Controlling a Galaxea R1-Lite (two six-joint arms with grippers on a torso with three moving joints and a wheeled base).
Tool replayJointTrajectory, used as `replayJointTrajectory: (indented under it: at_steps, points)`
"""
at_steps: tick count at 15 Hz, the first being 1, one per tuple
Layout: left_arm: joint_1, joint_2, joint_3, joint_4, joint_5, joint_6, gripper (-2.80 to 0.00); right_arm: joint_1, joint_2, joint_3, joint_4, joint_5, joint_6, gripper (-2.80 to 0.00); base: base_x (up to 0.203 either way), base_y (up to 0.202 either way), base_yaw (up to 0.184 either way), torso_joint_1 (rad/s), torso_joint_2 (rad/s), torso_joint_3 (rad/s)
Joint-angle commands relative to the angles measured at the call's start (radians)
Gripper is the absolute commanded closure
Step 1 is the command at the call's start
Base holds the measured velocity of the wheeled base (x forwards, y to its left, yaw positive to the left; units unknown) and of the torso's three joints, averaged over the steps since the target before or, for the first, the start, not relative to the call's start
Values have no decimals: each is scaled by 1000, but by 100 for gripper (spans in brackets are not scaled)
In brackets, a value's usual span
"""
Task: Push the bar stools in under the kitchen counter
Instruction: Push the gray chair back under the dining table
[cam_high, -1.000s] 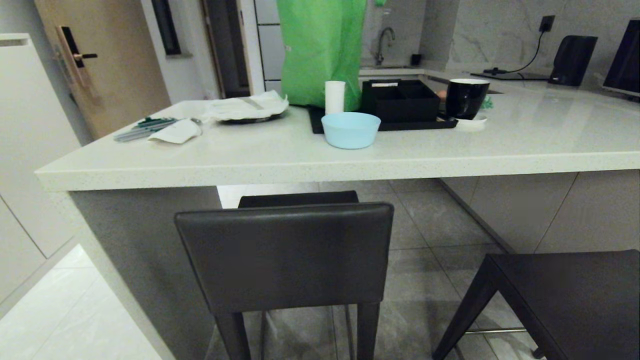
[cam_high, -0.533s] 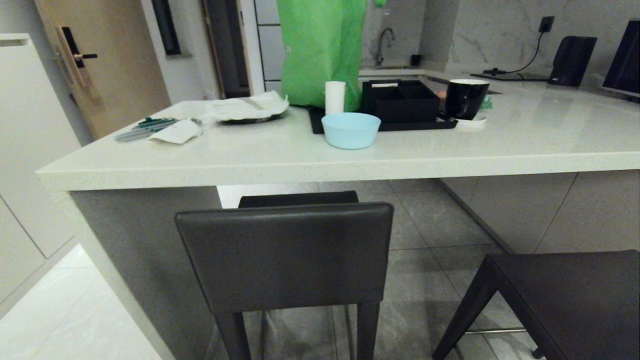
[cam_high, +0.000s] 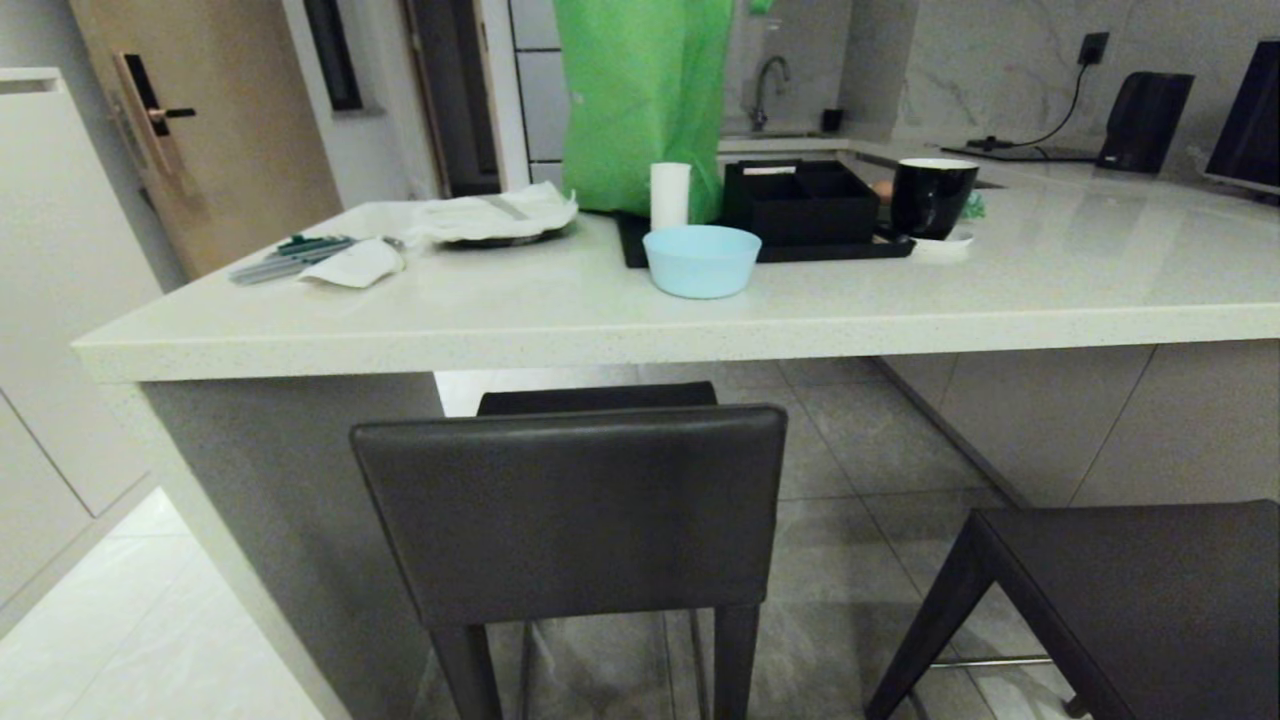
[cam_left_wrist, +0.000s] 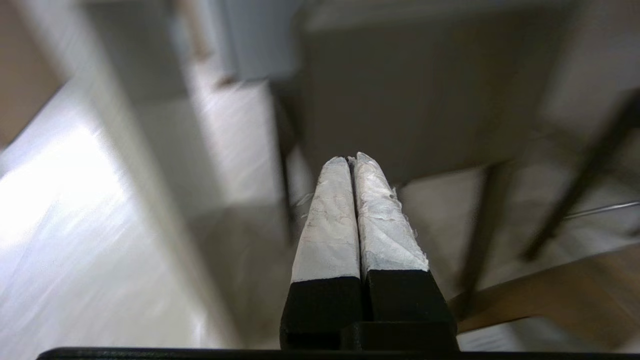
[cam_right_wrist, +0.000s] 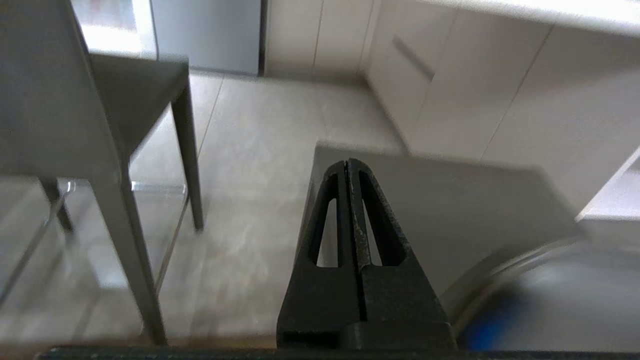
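Observation:
Two dark grey bar stools stand at the kitchen counter (cam_high: 600, 345), a thick pale speckled slab. One bar stool (cam_high: 570, 510) faces the counter with its backrest toward me and its seat partly under the slab. The other stool (cam_high: 1150, 600) is at the lower right, turned at an angle and out from the counter. Neither arm shows in the head view. My left gripper (cam_left_wrist: 350, 160) is shut and empty, low, pointing at the first stool's backrest (cam_left_wrist: 415, 90) without touching it. My right gripper (cam_right_wrist: 347, 162) is shut and empty above the second stool's seat (cam_right_wrist: 460, 215).
On the counter are a light blue bowl (cam_high: 701, 260), a black tray with a box (cam_high: 800, 205), a black mug (cam_high: 932, 195), a green bag (cam_high: 645, 100) and papers with pens (cam_high: 350, 260). A white cabinet (cam_high: 50, 280) and a wooden door (cam_high: 200, 130) are at the left.

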Motion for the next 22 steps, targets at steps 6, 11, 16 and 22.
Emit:
replayJointTrajectory:
  at_steps: [6,11,16,22]
  points:
    - [0,-28,251,-206,198,-28,0,2,-20,196,-146,46,39,0,0,0,0,0,0,0]
    - [0,-28,254,-206,212,-37,0,2,-20,196,-129,46,84,0,0,0,0,0,0,0]
    - [1,-28,254,-204,212,-21,0,2,-20,196,-126,43,82,0,0,0,0,0,0,0]
    - [1,-28,254,-206,210,-20,0,2,-20,197,-129,33,112,0,0,0,0,0,0,0]
